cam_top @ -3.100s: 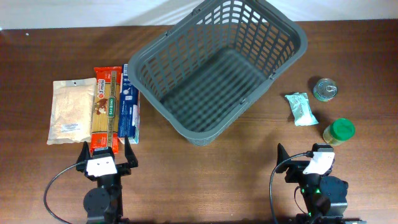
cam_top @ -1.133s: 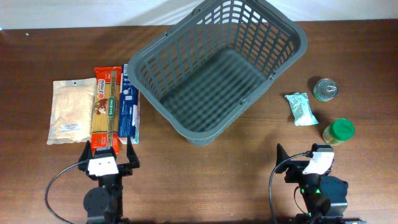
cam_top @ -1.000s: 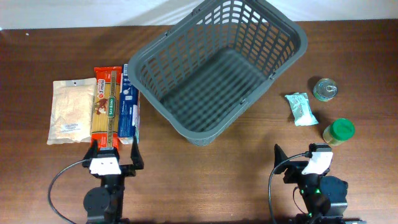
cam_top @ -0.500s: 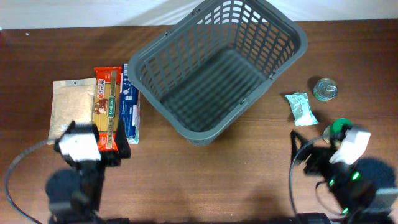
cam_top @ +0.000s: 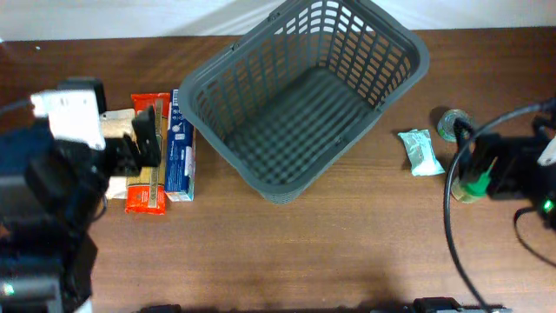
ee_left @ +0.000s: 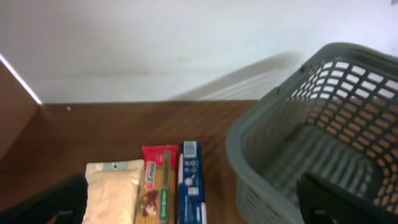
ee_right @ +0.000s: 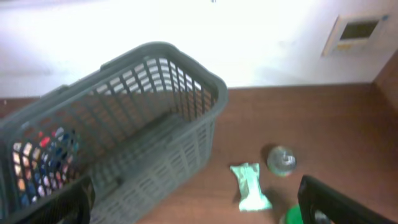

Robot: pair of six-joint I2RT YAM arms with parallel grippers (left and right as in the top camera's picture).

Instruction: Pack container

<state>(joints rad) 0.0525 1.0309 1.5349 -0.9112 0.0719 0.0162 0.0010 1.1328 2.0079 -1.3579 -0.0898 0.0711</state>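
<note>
The dark grey lattice basket [cam_top: 382,52] stands empty at the back middle of the table. It also shows in the left wrist view [ee_left: 249,130] and the right wrist view [ee_right: 155,50]. My left gripper [cam_top: 143,143] is open and empty, raised above the packs left of the basket [ee_left: 193,208]. My right gripper [cam_top: 469,165] is open and empty, raised above the items right of the basket [ee_right: 199,208].
Left of the basket lie a beige pouch [ee_left: 112,193], a red pasta pack [cam_top: 146,196] and a blue box [cam_top: 180,148]. To its right lie a mint pouch [cam_top: 420,152], a tin can [cam_top: 450,122] and a green-lidded jar [ee_right: 292,216].
Both arms have risen from the front edge of the table. The left gripper is now above the packs at the left, the right gripper above the jar at the right.
</note>
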